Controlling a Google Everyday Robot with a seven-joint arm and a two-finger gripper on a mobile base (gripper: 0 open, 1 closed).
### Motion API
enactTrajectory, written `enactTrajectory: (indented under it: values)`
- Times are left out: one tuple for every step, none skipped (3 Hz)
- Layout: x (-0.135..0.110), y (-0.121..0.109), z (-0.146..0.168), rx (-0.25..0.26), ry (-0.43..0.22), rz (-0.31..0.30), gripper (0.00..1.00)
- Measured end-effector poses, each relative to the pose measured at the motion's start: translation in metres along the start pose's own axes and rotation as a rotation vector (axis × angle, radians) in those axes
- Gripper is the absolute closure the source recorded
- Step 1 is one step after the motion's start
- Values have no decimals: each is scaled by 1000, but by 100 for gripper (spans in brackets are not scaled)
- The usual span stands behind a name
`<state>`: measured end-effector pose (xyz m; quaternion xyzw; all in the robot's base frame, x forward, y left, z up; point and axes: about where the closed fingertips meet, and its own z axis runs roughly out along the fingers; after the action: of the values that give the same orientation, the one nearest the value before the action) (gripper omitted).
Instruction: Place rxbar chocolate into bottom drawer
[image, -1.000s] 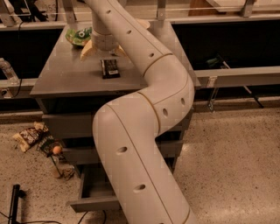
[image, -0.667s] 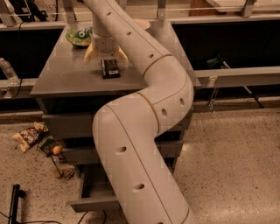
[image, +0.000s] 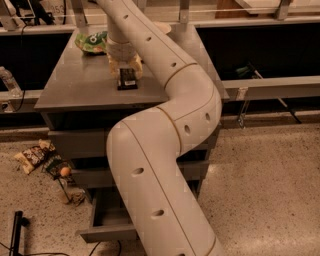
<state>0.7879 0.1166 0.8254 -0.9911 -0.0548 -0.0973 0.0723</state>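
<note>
The rxbar chocolate (image: 127, 81), a small black bar with a pale patch, lies flat on the grey cabinet top (image: 75, 87). My gripper (image: 126, 69) hangs right over the bar's far end, wrist pointing down. It is open, with a pale finger on either side of the bar. The bottom drawer (image: 106, 232) is pulled out at floor level, and my arm's lower link hides its right part. The big white arm (image: 165, 150) curves up from the bottom of the view across the cabinet front.
A green snack bag (image: 92, 41) lies at the back of the cabinet top. Snack wrappers (image: 33, 155) and small litter sit on the floor to the left. A water bottle (image: 10, 82) stands on the left ledge. A black pole (image: 15, 234) is at the lower left.
The gripper has come down onto the bar, its fingers now straddling it. The bar has not moved.
</note>
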Motion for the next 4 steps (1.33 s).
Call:
enactTrajectory:
  values:
    - [0, 0, -4, 10, 1, 1, 92]
    - [-4, -5, -16, 58, 2, 0, 100]
    - [-13, -6, -31, 99, -2, 14, 100]
    - [-48, -4, -39, 150, -59, 49, 100]
